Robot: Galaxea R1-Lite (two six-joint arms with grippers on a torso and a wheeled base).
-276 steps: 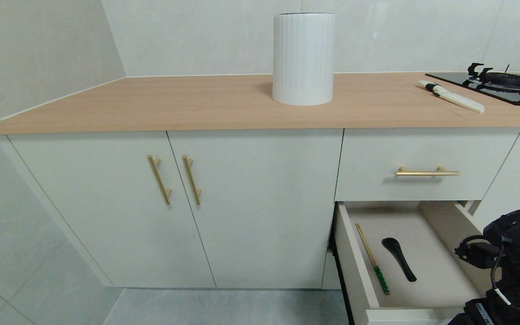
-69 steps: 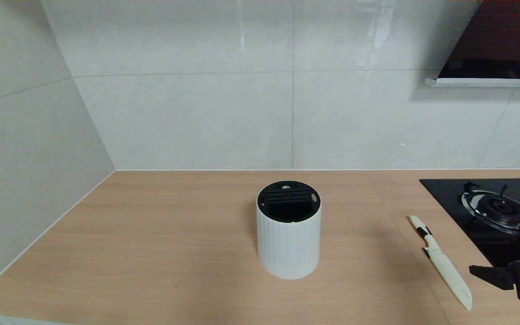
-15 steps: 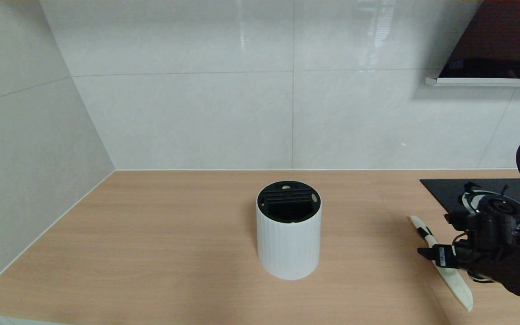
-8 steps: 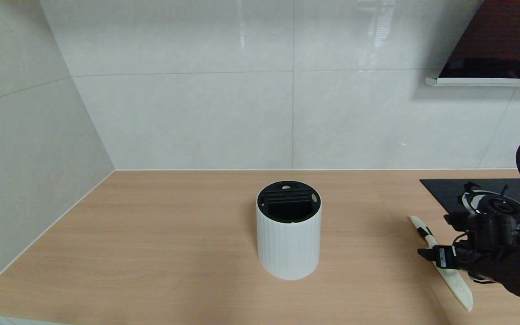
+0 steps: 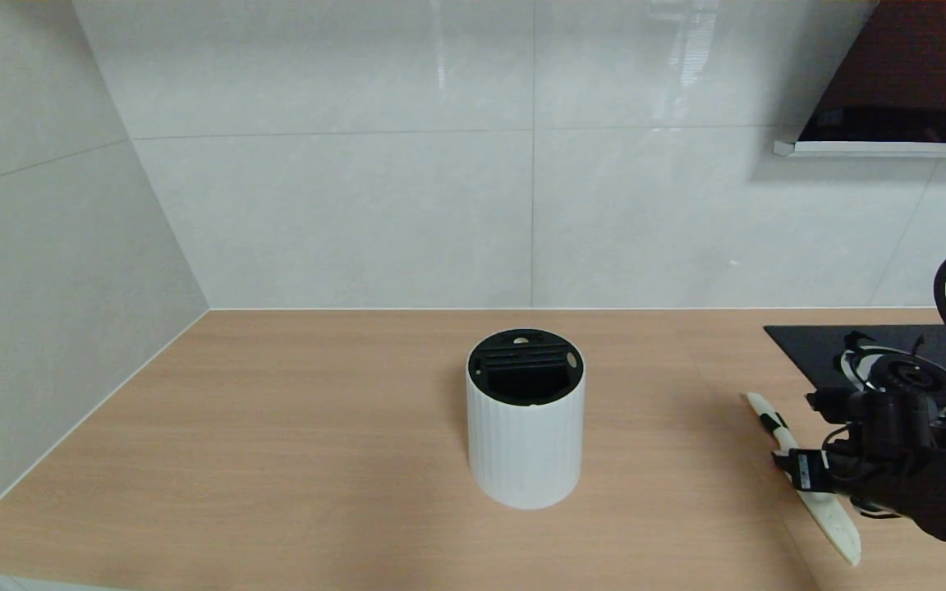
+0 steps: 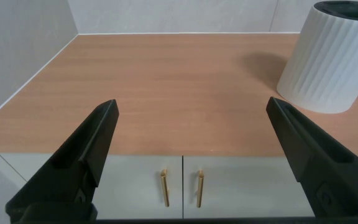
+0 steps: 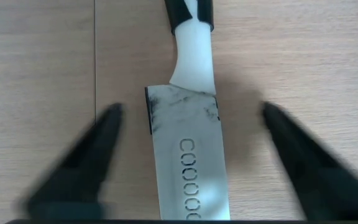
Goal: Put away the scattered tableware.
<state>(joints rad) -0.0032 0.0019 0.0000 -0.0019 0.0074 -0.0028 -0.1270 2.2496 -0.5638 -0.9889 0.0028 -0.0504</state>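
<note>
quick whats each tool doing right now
Left tool: open, empty.
Right tool: open, one finger either side of the knife.

**Kitchen surroundings: counter, wall, hob, hood, cabinets**

A light wooden countertop (image 5: 276, 427) runs into a corner of large, glossy pale grey wall tiles (image 5: 342, 213). At its right end a black glass hob (image 5: 801, 345) is set flush into the wood, carrying a round metal gas burner (image 5: 900, 368) with black pan supports. Above the hob hangs a dark, glossy, slanted range hood (image 5: 908, 74) with a pale lower edge. Below the counter's front edge are two off-white cabinet doors (image 6: 135, 180), shut, with two upright brass bar handles (image 6: 165, 186) side by side at the seam.
</note>
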